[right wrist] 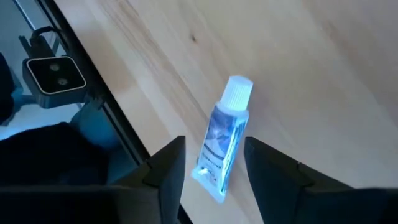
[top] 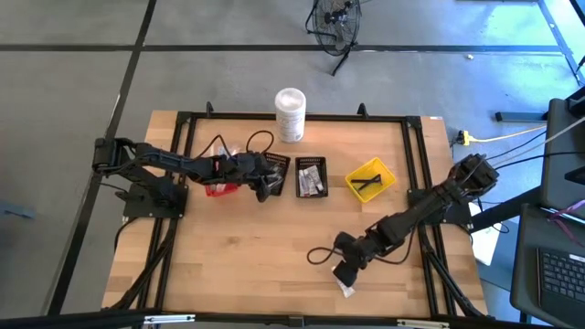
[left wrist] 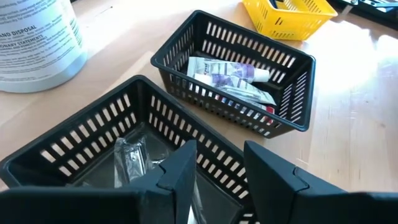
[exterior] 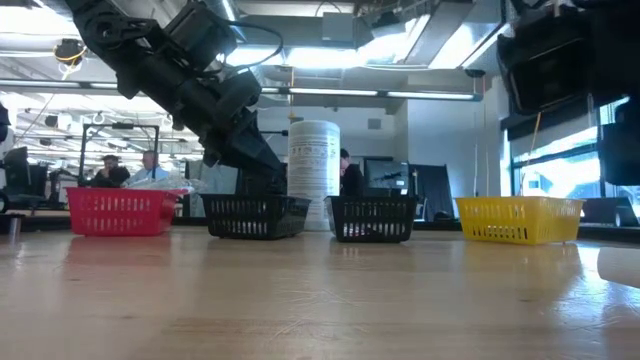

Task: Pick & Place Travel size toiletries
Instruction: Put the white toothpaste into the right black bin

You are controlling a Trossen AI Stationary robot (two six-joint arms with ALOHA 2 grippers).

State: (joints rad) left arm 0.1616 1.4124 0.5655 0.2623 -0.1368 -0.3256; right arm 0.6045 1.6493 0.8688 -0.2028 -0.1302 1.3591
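Setting: open-plan robotics lab or office. Wooden table (top: 274,247) in black metal frame, on grey floor. Beyond: ceiling strip lights (exterior: 330,55), monitors (exterior: 385,175), seated people (exterior: 130,170).

Two dark, jointed arms, left arm (top: 174,163) and right arm (top: 430,206), each trailing black cables, end in blocky wrists with flat, matte black fingers (left wrist: 180,177) with angular, chamfered edges.

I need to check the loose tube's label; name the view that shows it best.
Right wrist view: the small tube lies on bare wood between the right tool's open fingers. High view shows only a pale speck there; the other views miss it.
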